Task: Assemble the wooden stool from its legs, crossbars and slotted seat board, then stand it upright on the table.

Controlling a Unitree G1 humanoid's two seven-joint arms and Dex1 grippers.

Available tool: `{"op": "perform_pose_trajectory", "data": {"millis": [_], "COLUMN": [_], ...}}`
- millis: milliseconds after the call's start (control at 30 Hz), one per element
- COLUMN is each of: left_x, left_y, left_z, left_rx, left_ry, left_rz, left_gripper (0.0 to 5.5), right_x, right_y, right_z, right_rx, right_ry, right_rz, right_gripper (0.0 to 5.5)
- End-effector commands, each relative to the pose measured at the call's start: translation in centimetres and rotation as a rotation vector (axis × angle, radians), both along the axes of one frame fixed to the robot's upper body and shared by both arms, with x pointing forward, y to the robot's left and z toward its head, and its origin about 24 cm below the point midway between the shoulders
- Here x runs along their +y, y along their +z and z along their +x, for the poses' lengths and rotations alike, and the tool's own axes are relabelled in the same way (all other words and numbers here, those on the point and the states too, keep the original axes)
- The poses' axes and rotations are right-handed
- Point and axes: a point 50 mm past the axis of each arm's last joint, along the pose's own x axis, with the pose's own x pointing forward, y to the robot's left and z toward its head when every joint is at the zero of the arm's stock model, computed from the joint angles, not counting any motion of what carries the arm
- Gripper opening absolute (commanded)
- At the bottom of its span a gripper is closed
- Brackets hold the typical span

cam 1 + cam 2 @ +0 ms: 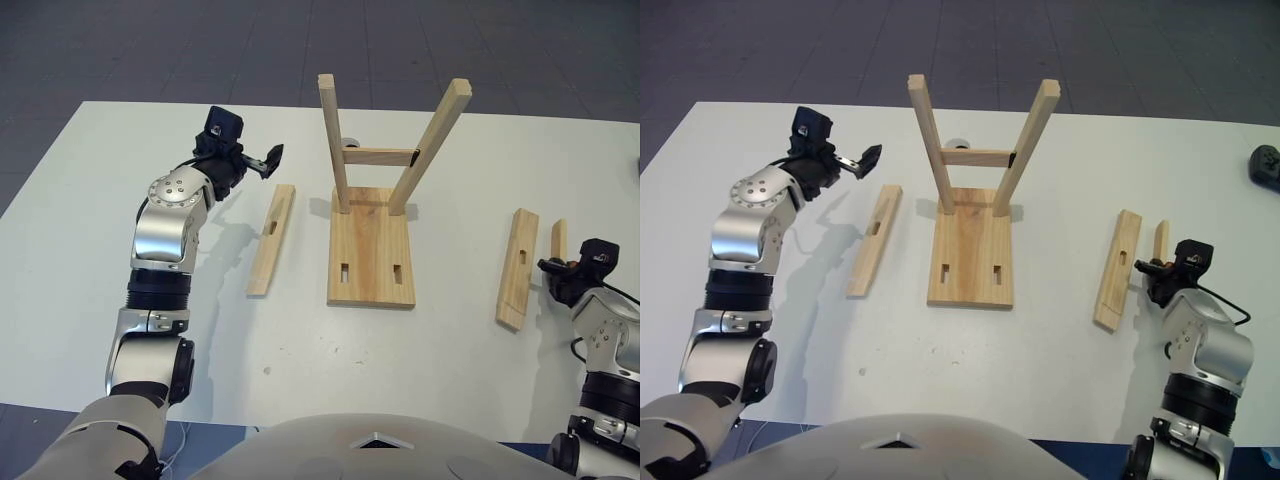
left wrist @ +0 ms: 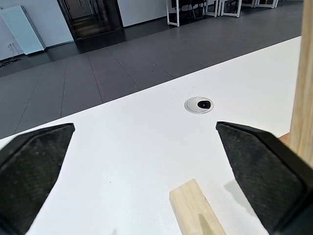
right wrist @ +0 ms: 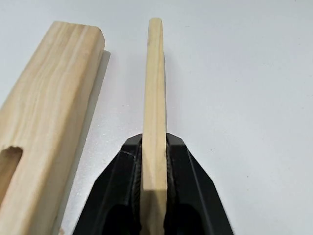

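wooden crossbar [image 3: 155, 88] clamped between right fingers [image 3: 195, 196]

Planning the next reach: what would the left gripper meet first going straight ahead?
Probably only bare table near the grommet. The left gripper, jaws open, points past the lying leg's end, and the upright leg stands aside. Depth unclear.

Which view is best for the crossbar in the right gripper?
Right wrist view: the crossbar sits close up, pinched edge-on in the right gripper. Both eye views show it small, beside a loose leg.
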Motion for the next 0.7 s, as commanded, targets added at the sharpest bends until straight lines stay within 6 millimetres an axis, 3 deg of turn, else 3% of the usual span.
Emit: {"op": "perform_pose_trajectory", "data": {"millis": [33, 133, 233, 433, 533, 700], "left_x": [-0.7, -0.8, -1.4, -3.0, -4.9, -8.9], "left_y": [0.5, 2.8, 6.8, 13.1, 14.2, 12.2], "left_z": [-0.1, 0.0, 0.0, -1.8, -2.9, -4.4], "left_rx": [-0.014, -0.033, -0.046, -0.054, -0.024, 0.131], "left_ry": [-0.001, -0.024, -0.132, -0.407, -0.488, -0.477], "left_rz": [-0.077, -0.259, -0.522, -0.792, -0.818, -0.806], "left_gripper": [5.40, 5.40, 5.40, 5.40, 5.40, 5.40], "right_x": [0.8, 1.4, 2.7, 8.3, 10.8, 13.3], "right_y": [2.6, 6.9, 11.3, 16.3, 17.1, 16.4], "right_z": [0.3, 0.9, 1.2, 1.7, 1.8, 1.8], "right_rx": [-0.204, -0.432, -0.631, -0.891, -0.916, -0.898], "right_ry": [0.084, 0.152, 0.278, 0.562, 0.659, 0.678], "right_rz": [-0.128, -0.291, -0.508, -0.669, -0.889, -1.160], "right_gripper": [0.43, 0.43, 0.43, 0.43, 0.43, 0.43]}}
